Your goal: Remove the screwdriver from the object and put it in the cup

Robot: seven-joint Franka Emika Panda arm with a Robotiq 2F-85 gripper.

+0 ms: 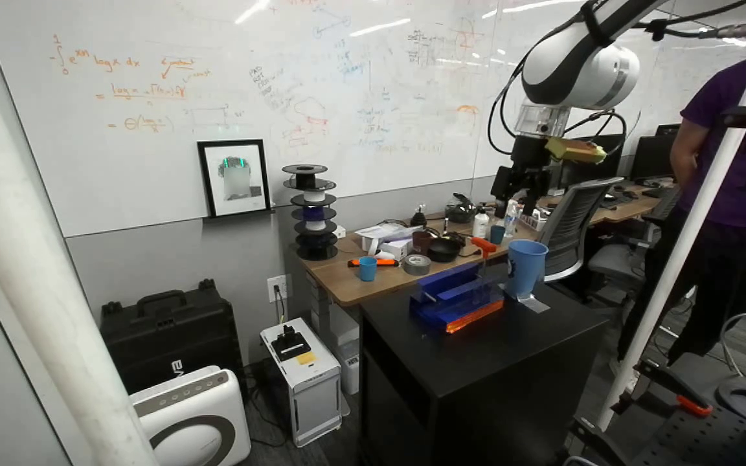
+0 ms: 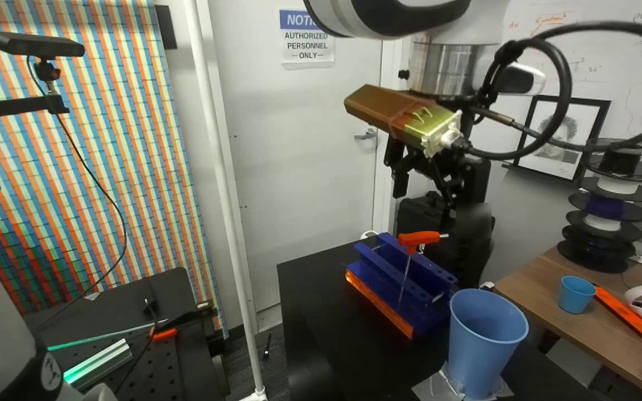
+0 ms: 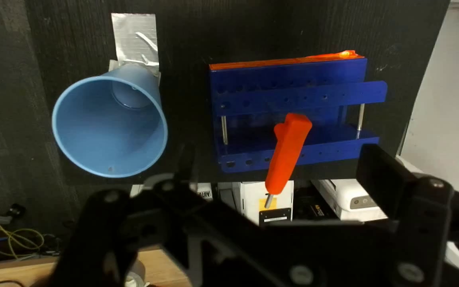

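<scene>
The screwdriver [image 1: 484,245] has an orange-red T-handle and a thin metal shaft. It stands in the dark blue block, the object [image 1: 434,314], and shows in an exterior view [image 2: 418,239] and the wrist view [image 3: 287,153]. The object has an orange-red strip along one edge [image 2: 377,284] [image 3: 293,73]. The light blue cup [image 1: 527,265] stands upright beside it, taped down, and is seen from above in the wrist view [image 3: 94,151]. My gripper [image 1: 517,206] is open and empty above the object. In the wrist view its fingers [image 3: 279,167] lie either side of the handle, apart from it.
Object and cup stand on a black cabinet [image 1: 463,362]. A wooden desk [image 1: 340,285] behind holds a small blue cup [image 1: 367,268], a tape roll [image 1: 416,264], a black bowl and a spool stack [image 1: 313,213]. A person [image 1: 735,162] stands near a white pole [image 1: 703,239].
</scene>
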